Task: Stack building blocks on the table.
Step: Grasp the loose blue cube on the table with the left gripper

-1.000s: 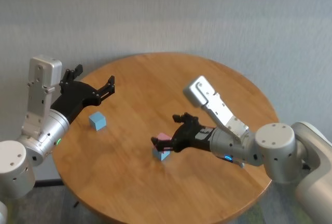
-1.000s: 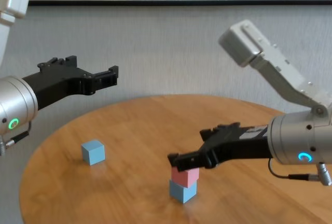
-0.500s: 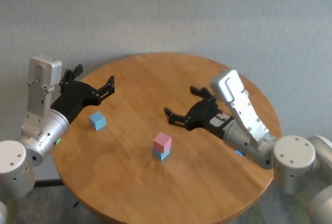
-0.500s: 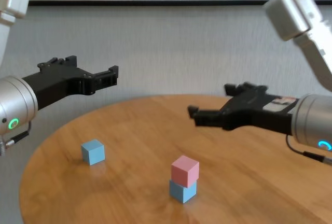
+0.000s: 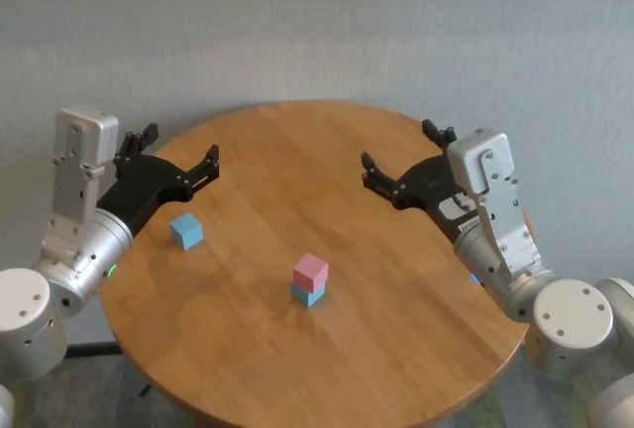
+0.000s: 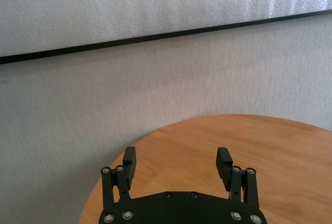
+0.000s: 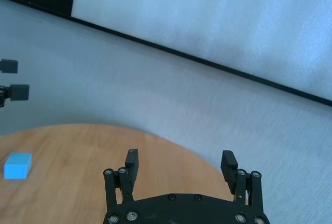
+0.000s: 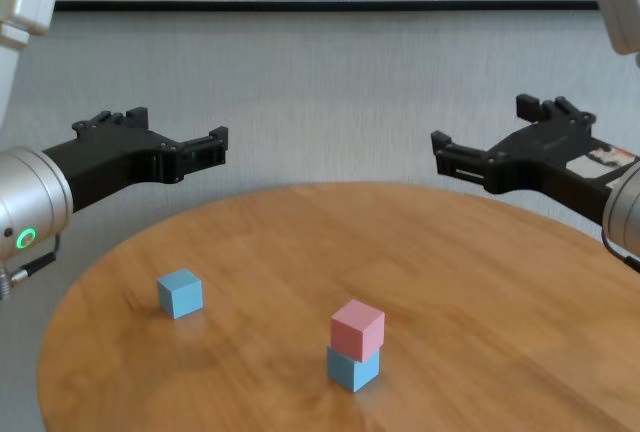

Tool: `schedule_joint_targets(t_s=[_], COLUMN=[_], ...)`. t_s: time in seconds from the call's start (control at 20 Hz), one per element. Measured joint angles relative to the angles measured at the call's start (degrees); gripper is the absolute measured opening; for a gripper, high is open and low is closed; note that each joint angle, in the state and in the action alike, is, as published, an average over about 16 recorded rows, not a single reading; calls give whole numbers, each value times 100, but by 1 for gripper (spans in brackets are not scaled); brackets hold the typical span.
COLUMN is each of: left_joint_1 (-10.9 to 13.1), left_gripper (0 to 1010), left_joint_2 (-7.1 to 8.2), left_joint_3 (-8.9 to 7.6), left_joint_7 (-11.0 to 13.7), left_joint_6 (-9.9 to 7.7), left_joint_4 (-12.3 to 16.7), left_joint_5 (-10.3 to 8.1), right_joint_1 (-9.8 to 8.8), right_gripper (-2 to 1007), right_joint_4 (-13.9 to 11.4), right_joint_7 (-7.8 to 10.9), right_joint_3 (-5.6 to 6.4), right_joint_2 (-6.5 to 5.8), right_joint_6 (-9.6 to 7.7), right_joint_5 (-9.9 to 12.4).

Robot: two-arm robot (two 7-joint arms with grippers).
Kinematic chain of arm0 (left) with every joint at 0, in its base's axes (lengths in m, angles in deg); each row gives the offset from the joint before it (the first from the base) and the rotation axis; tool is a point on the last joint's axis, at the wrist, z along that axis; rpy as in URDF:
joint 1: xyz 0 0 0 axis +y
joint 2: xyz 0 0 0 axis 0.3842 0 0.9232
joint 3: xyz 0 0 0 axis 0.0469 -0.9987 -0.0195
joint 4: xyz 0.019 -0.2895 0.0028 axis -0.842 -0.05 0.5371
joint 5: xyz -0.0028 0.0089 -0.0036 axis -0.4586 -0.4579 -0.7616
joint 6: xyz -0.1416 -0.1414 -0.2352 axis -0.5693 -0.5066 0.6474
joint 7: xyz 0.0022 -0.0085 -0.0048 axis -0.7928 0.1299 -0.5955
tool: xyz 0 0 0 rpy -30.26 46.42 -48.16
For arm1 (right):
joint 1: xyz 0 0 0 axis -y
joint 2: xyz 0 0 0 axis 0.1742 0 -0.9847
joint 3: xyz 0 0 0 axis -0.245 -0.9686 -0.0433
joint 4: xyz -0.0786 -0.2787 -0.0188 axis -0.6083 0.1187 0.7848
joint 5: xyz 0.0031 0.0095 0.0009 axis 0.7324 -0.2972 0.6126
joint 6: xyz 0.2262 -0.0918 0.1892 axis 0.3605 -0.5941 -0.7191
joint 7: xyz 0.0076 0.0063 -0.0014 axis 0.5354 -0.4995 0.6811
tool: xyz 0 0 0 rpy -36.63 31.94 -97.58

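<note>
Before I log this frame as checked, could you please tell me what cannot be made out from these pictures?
- Lower blue block: its top face is hidden in the head and chest views by the pink block resting on it.
- The stack: absent from both wrist views, which look over the table toward the wall.
- Left end effector: its base is cut off by the left wrist view's edge.
- Right end effector: likewise cut off in the right wrist view.

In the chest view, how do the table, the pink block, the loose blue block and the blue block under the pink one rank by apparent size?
1. table
2-3. pink block and loose blue block: the pink one looks larger
4. blue block under it: partly covered, so unsure
</note>
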Motion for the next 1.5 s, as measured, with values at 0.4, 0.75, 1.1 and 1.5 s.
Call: schedule_joint_targets(t_s=[0.4, 0.75, 1.1, 1.5], left_joint_1=[0, 45, 377, 800], left_gripper=[1001, 1001, 1001, 1001], left_joint_2=[0, 9, 167, 506], left_joint_3=[0, -31, -262, -603], left_joint_7=[0, 27, 363, 1178], left_joint_6=[0, -6, -42, 44], left_joint_4=[0, 35, 235, 261], left_joint_5=[0, -37, -361, -879], right_joint_1=[-49, -47, -41, -38], right_gripper=[1005, 1005, 1005, 1005], right_joint_4=[116, 156, 154, 149], right_joint_7=[-262, -273, -266, -261], right_joint_3=[151, 166, 153, 142], right_joint_2=[163, 207, 196, 186], right_joint_6=[304, 304, 293, 289], right_joint_5=[-201, -218, -209, -202])
